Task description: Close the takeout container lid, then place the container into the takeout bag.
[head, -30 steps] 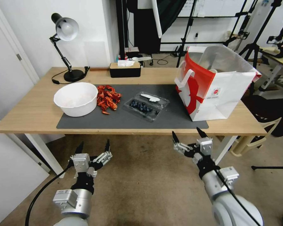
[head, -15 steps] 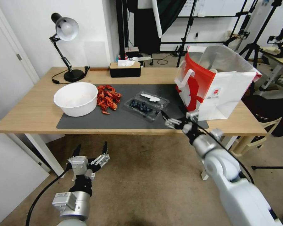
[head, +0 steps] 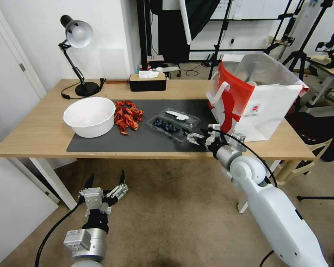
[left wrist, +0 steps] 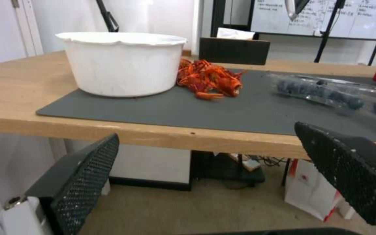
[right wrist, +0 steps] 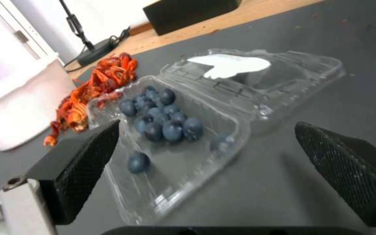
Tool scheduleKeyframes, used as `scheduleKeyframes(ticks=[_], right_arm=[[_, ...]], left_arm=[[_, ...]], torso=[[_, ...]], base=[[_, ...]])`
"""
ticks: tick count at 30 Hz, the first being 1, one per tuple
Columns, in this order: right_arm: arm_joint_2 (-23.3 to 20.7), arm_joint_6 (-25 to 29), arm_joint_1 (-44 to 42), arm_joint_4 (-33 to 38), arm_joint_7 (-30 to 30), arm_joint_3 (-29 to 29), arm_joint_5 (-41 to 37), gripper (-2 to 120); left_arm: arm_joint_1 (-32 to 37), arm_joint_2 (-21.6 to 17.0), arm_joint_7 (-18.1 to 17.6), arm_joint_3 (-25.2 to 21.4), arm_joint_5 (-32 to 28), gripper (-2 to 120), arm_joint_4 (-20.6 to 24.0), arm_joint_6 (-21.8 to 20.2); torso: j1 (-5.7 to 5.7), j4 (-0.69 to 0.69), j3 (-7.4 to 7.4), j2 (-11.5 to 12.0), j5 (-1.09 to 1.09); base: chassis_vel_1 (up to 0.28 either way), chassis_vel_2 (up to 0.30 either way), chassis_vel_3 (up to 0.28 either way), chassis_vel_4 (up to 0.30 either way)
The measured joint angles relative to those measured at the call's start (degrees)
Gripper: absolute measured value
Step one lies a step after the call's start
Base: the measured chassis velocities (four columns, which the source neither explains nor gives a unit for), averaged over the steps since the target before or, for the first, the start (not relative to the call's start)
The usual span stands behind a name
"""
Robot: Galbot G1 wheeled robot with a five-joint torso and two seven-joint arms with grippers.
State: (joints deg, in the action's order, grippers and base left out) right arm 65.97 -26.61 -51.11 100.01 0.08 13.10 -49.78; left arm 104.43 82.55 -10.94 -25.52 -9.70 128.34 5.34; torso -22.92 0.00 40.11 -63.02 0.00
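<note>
Two halves of the takeout container (right wrist: 183,130) lie flat open on the desk (head: 44,129), just ahead of our right claw (head: 198,136), whose jaws are spread and empty. We judge it light, thin and springy: take the lid (right wrist: 258,75) by its free rim. Our left claw (head: 105,183) hangs open below the desk edge.

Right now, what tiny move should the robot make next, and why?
Probably ease the right gripper forward to the lid. The takeout container lies open on the gray mat, blueberries uncovered, labelled half folded flat. Its jaws stand open, just short of the box, touching nothing.
</note>
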Motion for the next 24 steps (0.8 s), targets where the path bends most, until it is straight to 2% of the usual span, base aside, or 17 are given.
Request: scheduleKeyframes(ticks=[4,12,24], right_arm=[[0.31,-2.74,3.01,-2.05,1.3,-1.53,-1.9,100],[0.84,-4.85,6.18,-4.41,2.85,-2.83,-5.51,100],[1.76,-6.92,6.64,-5.01,4.44,-3.4,-6.77,100]], left_arm=[[-0.07,0.0,-0.05,-0.14,-0.08,100,-0.67,0.59],[-0.13,-0.01,-0.15,-0.37,-0.21,100,-1.11,1.0],[-0.1,0.09,-0.22,-0.57,-0.3,100,-1.55,1.64]], torso=[[0.0,0.0,0.0,0.0,0.0],[0.0,0.0,0.0,0.0,0.0],[0.0,0.0,0.0,0.0,0.0]], base=[[0.0,0.0,0.0,0.0],[0.0,0.0,0.0,0.0],[0.0,0.0,0.0,0.0]])
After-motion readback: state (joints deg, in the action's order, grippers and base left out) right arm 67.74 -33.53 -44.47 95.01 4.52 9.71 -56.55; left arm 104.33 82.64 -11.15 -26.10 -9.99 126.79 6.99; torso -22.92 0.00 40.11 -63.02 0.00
